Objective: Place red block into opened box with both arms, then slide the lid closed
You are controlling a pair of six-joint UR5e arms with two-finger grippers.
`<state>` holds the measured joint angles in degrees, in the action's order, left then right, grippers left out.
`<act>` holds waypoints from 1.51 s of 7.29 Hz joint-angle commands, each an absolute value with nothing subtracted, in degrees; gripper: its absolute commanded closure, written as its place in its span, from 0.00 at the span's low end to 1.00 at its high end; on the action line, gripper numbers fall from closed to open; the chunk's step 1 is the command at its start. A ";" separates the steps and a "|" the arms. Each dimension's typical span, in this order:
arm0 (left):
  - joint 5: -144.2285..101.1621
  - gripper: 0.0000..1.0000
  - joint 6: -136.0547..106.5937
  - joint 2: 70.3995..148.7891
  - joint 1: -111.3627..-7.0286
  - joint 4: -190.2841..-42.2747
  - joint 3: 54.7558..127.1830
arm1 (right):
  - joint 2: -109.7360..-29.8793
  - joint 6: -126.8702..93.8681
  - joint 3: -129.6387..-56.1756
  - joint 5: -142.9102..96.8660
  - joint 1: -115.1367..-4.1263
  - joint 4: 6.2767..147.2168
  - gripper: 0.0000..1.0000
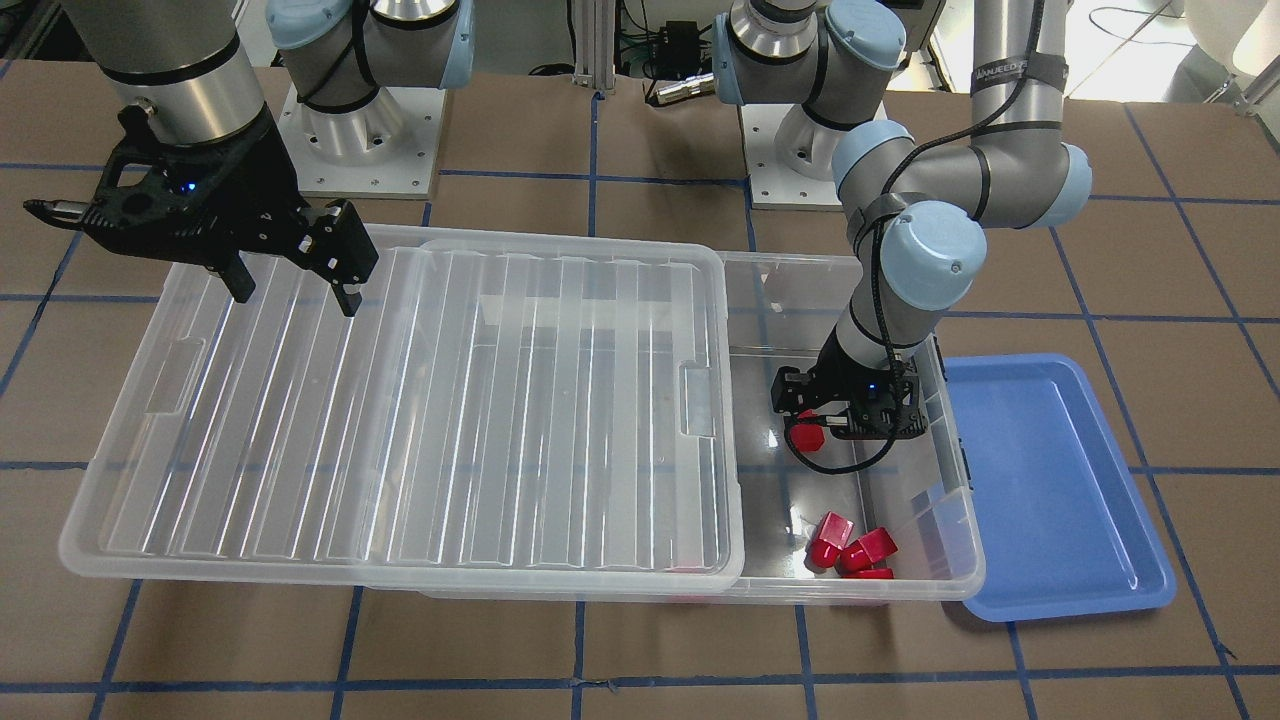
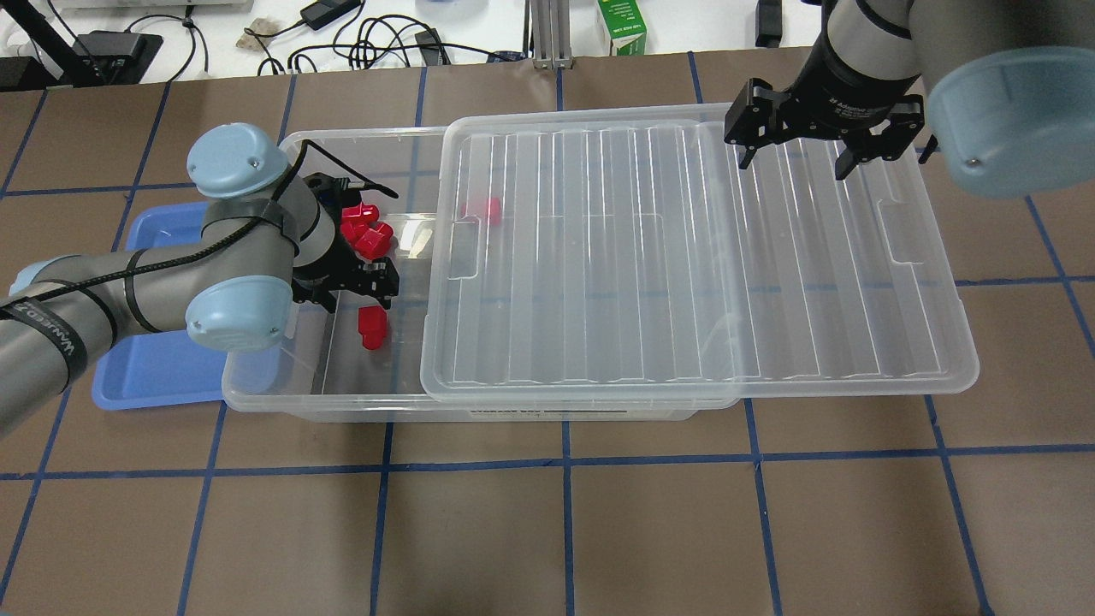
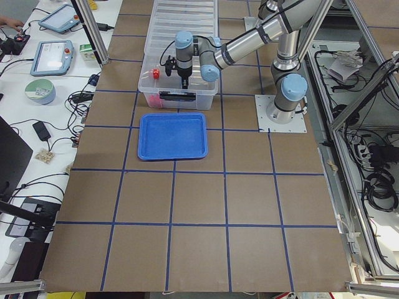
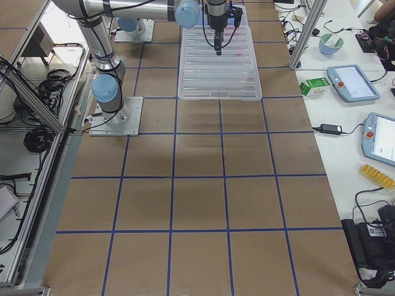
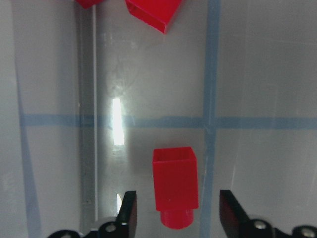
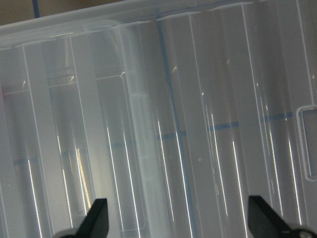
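Observation:
The clear box point(image 2: 342, 402) lies across the table, its ribbed lid point(image 2: 684, 257) slid partway off toward my right side, so the left end is uncovered. My left gripper point(image 2: 346, 287) reaches down into that uncovered end and is open. The red block point(image 5: 174, 191) lies on the box floor between its fingers point(image 5: 128, 218), touching neither; it also shows in the overhead view point(image 2: 371, 328) and the front view point(image 1: 806, 437). My right gripper point(image 2: 791, 162) hovers open over the lid's far right part, holding nothing, and the ribbed lid point(image 6: 188, 124) fills its wrist view.
A few other red blocks point(image 2: 364, 231) sit at the box's far left corner, and one point(image 2: 489, 210) shows through the lid's edge. A shallow blue tray point(image 1: 1050, 480) lies on the table just beyond the box's open end, under my left arm point(image 2: 154, 282).

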<state>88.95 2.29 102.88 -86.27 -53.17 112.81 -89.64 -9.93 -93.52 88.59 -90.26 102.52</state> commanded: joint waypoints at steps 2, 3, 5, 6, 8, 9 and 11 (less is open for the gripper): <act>88.95 0.00 2.11 97.66 -86.92 -74.55 97.87 | -89.65 -9.93 -93.52 88.59 -90.26 102.48 0.00; 88.86 0.00 2.11 96.08 -87.01 -79.49 94.26 | -89.65 -9.93 -93.52 88.59 -90.18 102.48 0.00; 88.86 0.00 2.02 92.83 -87.19 -84.27 91.33 | -89.56 -9.58 -93.86 88.59 -89.83 102.48 0.00; 88.77 0.00 2.02 90.99 -87.19 -85.07 90.97 | -89.56 -9.49 -93.95 88.59 -89.48 102.48 0.00; 88.77 0.00 2.72 89.65 -87.19 -86.22 91.05 | -89.47 -5.66 -94.04 88.51 -85.90 100.91 0.00; 88.77 0.00 2.81 89.74 -87.27 -86.22 91.84 | -89.47 -0.06 -94.13 87.81 -80.30 99.94 0.00; 88.86 0.00 2.81 89.73 -88.41 -85.79 91.06 | -89.38 14.79 -96.66 87.89 -71.67 100.02 0.00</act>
<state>88.79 2.79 89.65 -87.69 -86.10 91.45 -89.42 6.48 -95.03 87.92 -77.18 100.10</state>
